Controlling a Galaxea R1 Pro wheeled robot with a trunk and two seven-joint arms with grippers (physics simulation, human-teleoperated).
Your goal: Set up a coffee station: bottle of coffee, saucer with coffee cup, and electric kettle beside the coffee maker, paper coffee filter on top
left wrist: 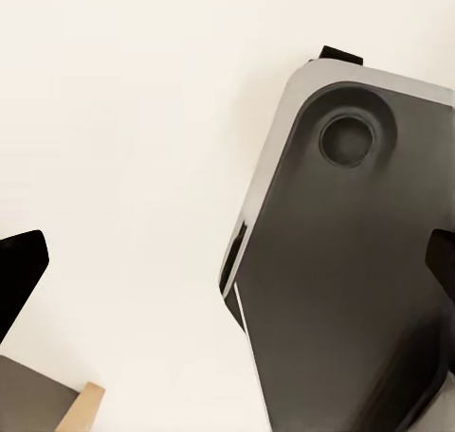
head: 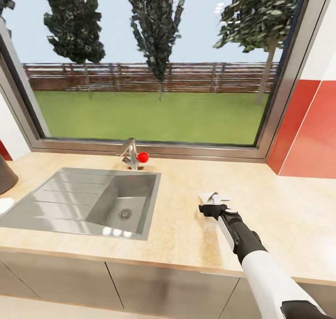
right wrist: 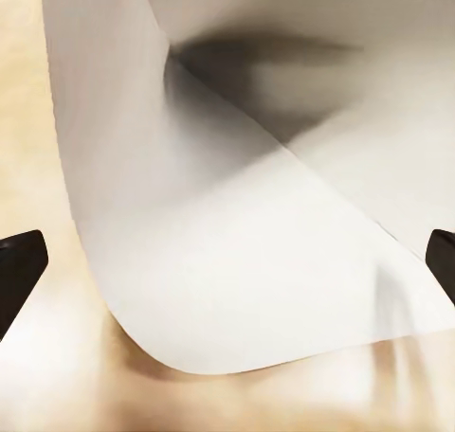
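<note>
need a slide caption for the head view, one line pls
Right pincer reaching down to a white paper filter lying on the beige counter, right of the steel sink.

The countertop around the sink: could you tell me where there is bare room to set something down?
Bare countertop runs from the sink to the red wall panel, broken by the paper filter under the right gripper. A narrower strip lies behind the faucet. The left edge is crowded: a dark object, a white item.
</note>
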